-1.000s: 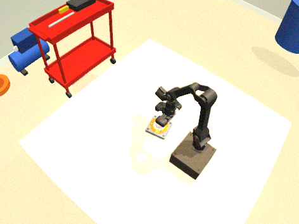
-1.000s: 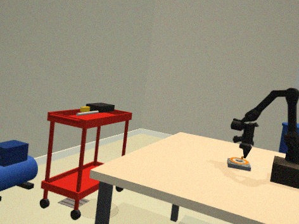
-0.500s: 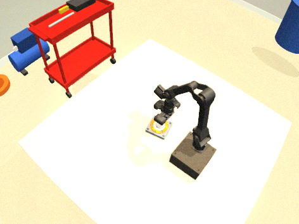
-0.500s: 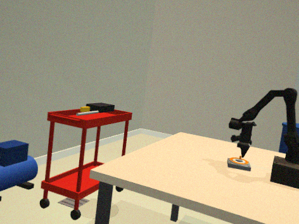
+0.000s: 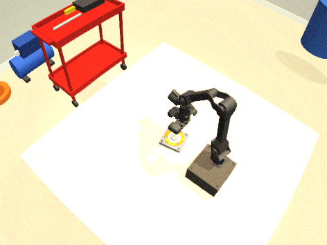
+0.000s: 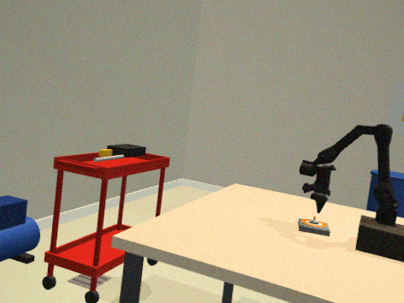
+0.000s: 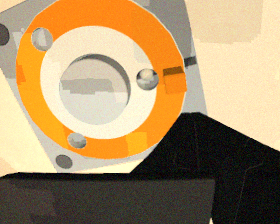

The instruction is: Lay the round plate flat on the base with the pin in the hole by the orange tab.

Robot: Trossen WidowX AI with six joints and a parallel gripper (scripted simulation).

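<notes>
The round orange-and-white plate sits around the post on the square grey base. It looks about level; a slight tilt cannot be ruled out. In the wrist view the orange tab is at the plate's right. The hole beside it shows a pale rounded top with a dark rim, which looks like the pin inside. My gripper is shut and empty. Its tip hangs a little above the plate, apparently not touching.
The base stands on the table, with the arm's dark mounting block close beside it. A red cart stands beyond the table. A blue drum is at the far right.
</notes>
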